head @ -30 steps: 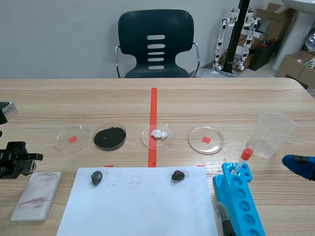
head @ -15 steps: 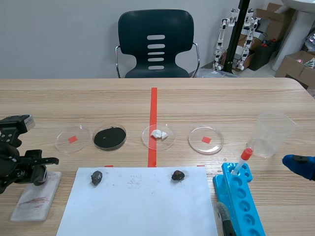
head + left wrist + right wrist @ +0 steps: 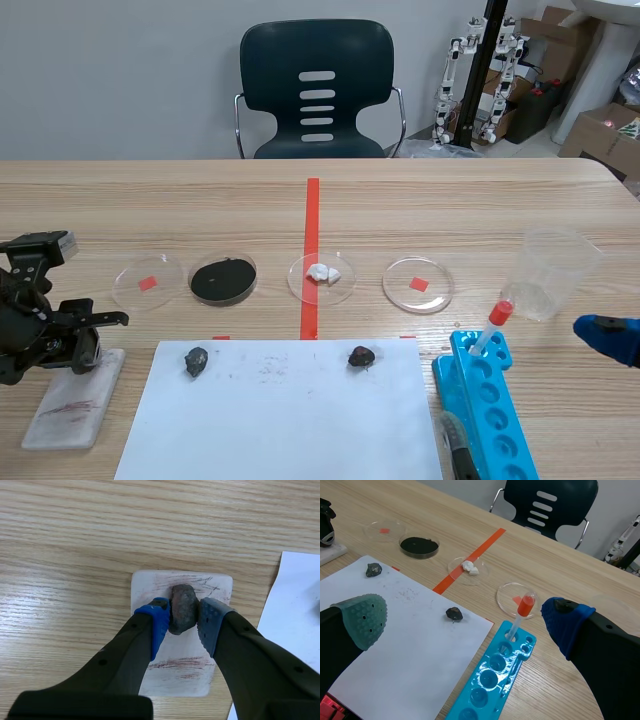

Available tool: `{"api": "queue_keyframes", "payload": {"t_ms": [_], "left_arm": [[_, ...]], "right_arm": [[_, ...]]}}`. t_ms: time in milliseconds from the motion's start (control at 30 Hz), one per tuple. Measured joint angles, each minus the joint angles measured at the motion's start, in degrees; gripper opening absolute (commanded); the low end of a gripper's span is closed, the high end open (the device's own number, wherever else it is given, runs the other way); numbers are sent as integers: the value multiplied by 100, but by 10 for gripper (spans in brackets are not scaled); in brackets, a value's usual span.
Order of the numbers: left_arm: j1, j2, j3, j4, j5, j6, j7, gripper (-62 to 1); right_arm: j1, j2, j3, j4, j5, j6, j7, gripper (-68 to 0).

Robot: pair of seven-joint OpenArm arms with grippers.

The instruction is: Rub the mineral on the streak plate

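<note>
Firmly, left claw (image 3: 184,621) pinches a lumpy brown mineral (image 3: 183,604), seemingly touching the flat streaked plate (image 3: 149,588); right claw (image 3: 465,617) spread.

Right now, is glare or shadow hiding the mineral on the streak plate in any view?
Left wrist view: even light, no glare; the mineral in the left hand and the reddish streaks on the streak plate read plainly. Scene view: no glare either, but the hand hides the mineral.

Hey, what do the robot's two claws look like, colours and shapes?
Both are thick, black and two-fingered. The left claw has one bright blue pad and one grey-blue dotted pad. The right claw has one grey-green dotted pad and one blue pad.
</note>
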Motion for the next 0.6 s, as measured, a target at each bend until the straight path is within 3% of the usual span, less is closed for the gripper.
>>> {"api": "queue_keyframes", "payload": {"t_ms": [333, 467, 600], "left_arm": [[0, 22, 4, 22, 83, 50, 2, -492], [0, 37, 4, 22, 17, 85, -2, -492], [2, 33, -35, 13, -170, -116, -24, -492]], "right_arm": [[0, 0, 0, 0, 0, 0, 0, -20], [0, 0, 0, 0, 0, 0, 0, -20], [0, 0, 0, 0, 0, 0, 2, -20]]}}
